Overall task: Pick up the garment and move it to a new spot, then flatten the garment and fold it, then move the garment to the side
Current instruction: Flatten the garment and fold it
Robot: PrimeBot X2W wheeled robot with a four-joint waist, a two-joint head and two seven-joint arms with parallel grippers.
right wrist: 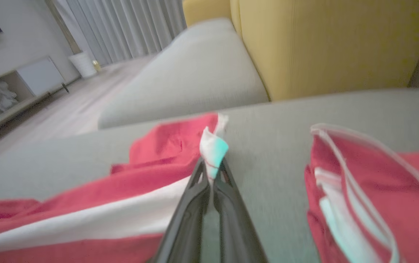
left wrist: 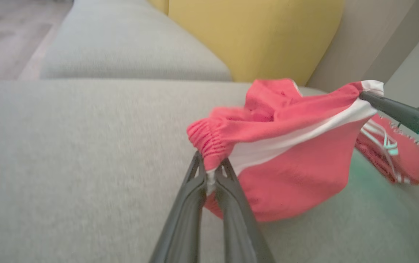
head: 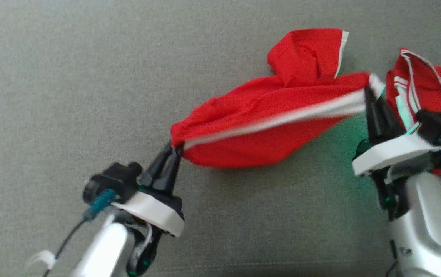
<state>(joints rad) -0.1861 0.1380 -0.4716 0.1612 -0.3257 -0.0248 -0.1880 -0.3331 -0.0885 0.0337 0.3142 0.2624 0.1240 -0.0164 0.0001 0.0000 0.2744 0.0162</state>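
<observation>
**Red shorts stretched between two clamped grippers over the grey seat**

The grey seat (head: 89,77) spans the head view as plain fabric. The wrist views add what rises behind it: a yellow back cushion (left wrist: 253,36) at the seat's far edge and a second grey cushion beside it. The right wrist view also takes in pale floor, curtains and a low cabinet beyond the seat.

The garment (head: 266,127), red with a white side stripe, hangs over the middle of the seat, pulled taut along the stripe. Its slack belly sags toward the seat; whether it touches is hard to tell. A second red piece (head: 428,88) with white trim lies on the seat's right part. The frame edge cuts it off and the right wrist partly covers it.

The left gripper (head: 175,148) has its fingers pinched together on the gathered elastic end, a detail clear in the left wrist view. The right gripper (head: 368,92) is clamped on the stripe's other end, where a white tuft pokes above the tips. Blur softens the cloth edges.
</observation>
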